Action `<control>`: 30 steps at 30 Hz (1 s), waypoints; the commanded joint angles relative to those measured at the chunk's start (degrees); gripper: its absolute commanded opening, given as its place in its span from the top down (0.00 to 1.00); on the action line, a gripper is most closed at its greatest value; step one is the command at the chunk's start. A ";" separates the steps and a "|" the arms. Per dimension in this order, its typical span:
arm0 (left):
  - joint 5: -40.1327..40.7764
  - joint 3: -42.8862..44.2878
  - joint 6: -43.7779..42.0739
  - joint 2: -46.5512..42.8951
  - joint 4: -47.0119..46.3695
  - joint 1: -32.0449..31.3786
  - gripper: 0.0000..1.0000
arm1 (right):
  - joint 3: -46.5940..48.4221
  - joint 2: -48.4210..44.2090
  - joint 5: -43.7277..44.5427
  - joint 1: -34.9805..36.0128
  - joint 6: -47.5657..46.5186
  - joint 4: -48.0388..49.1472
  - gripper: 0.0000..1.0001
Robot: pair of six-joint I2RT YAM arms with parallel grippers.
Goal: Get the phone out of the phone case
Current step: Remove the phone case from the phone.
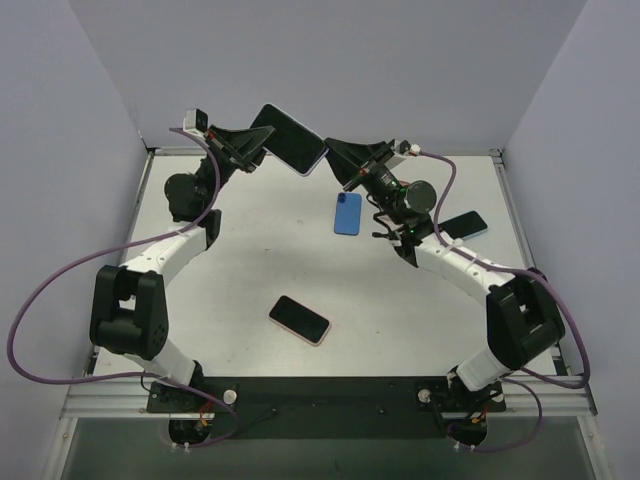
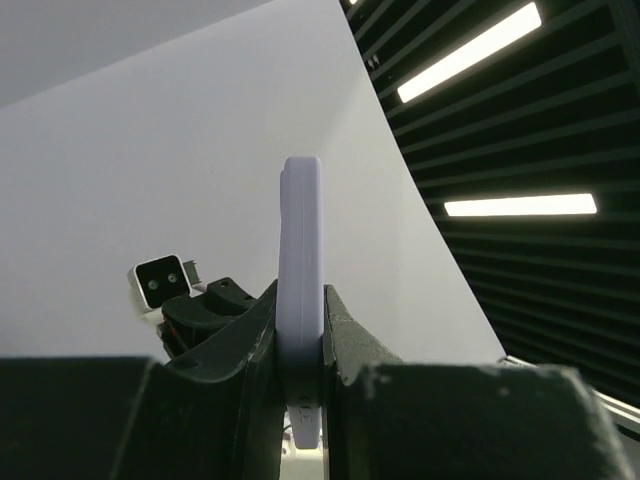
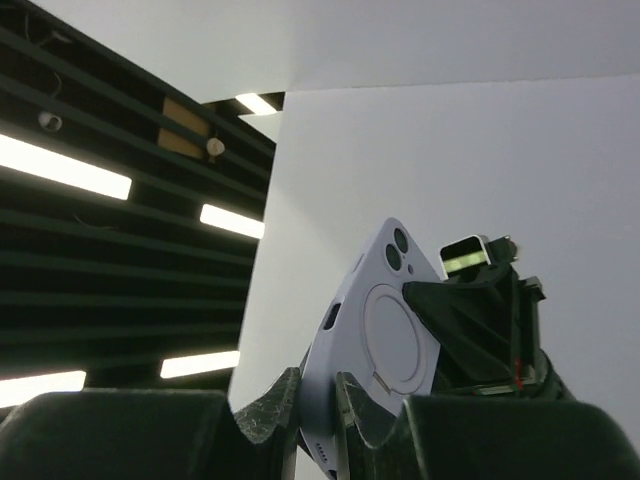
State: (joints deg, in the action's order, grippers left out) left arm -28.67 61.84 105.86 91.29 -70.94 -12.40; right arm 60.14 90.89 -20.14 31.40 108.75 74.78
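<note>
A phone (image 1: 286,137) with a dark screen sits in a lavender phone case (image 3: 385,320) and is held in the air above the table's far edge. My left gripper (image 1: 260,141) is shut on its left end, and the left wrist view shows the case (image 2: 301,250) edge-on between the fingers (image 2: 345,335). My right gripper (image 1: 331,154) is shut on the opposite end. In the right wrist view the case's back shows two camera holes and a round ring, with its lower corner pinched between the fingers (image 3: 290,400).
On the table lie a blue phone-sized slab (image 1: 347,213) under the raised phone, a dark phone with a pink rim (image 1: 299,319) near the middle front, and a black phone (image 1: 464,225) at the right. White walls enclose the table on three sides.
</note>
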 commanded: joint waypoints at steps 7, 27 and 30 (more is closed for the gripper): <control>1.24 1.44 2.68 -4.01 -12.12 -1.66 1.00 | -6.00 -6.87 -15.89 3.14 -30.78 -27.48 1.00; -8.33 -1.20 -4.44 -7.61 -0.61 -5.26 1.00 | 8.85 -3.80 -18.18 2.97 -44.15 -47.72 0.89; -8.60 -1.90 -4.79 -7.53 -0.69 -6.14 1.00 | 10.43 -2.13 -18.79 2.79 -42.66 -45.96 0.85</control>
State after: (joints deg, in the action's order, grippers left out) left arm -31.44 58.70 99.48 88.49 -64.10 -11.66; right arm 68.49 83.53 -33.26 31.14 66.28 32.67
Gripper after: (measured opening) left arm 0.233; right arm 0.143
